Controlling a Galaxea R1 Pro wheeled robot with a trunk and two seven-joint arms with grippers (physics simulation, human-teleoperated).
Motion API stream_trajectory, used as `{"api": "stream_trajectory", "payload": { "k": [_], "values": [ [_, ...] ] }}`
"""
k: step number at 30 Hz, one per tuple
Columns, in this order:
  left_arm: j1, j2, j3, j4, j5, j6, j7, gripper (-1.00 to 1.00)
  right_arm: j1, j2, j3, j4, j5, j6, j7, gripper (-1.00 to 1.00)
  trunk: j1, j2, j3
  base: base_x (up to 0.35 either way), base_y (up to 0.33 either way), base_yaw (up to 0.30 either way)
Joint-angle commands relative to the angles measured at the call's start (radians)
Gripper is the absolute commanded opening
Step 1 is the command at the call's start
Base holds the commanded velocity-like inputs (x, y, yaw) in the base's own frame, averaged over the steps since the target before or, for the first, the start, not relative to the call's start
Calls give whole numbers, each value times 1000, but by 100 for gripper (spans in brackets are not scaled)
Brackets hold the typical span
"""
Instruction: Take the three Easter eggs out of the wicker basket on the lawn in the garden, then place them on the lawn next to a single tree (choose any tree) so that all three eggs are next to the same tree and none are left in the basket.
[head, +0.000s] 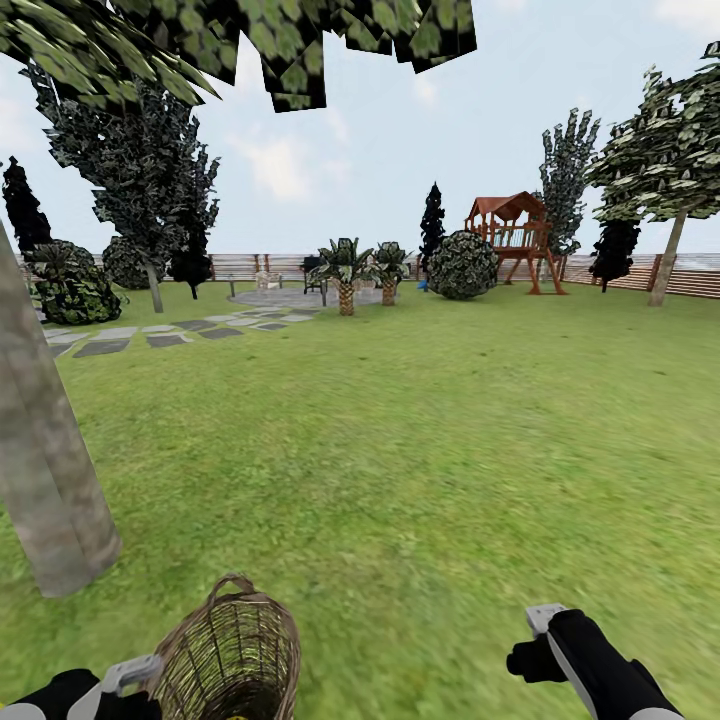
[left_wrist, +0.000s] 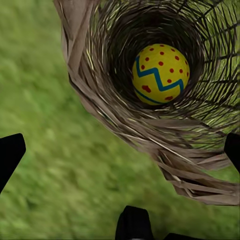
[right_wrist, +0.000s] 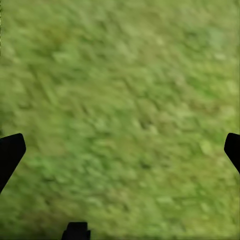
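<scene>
The brown wicker basket stands on the lawn at my feet, left of centre. In the left wrist view one yellow Easter egg with a blue zigzag and red dots lies deep inside the basket; the rest of the inside is hidden. My left gripper hovers open just beside the rim, over grass. My right gripper is open above bare grass, well to the right of the basket. A thick grey-brown tree rises close by on the left, about an arm's length beyond the basket.
Open grass stretches ahead. A stepping-stone path runs at the far left. Short palms, a round bush, a wooden play tower and another leafy tree stand far off by the fence.
</scene>
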Motion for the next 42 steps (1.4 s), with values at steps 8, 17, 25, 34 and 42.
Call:
{"api": "stream_trajectory", "payload": {
  "k": [8,17,25,34,42],
  "values": [
    [-1,-2,18,-1,-5,1,-11,100,0,-2,3,-1,10,4,7,100,0,-1,-1,0,0,0],
    [-1,-8,27,-1,-4,-1,-7,100,0,-1,3,-1,10,4,7,100,0,-1,-1,39,0,0],
    [-1,-11,27,-1,-2,-1,-8,100,0,-1,3,-1,10,4,7,100,0,-1,-1,193,0,0],
    [-1,-21,26,0,4,-4,-8,100,0,-1,3,-1,10,4,6,100,0,-1,-1,8,0,0],
    [-1,-29,26,0,4,-4,-8,100,0,-2,2,-1,10,5,7,100,0,-1,-1,0,0,0]
  ]
}}
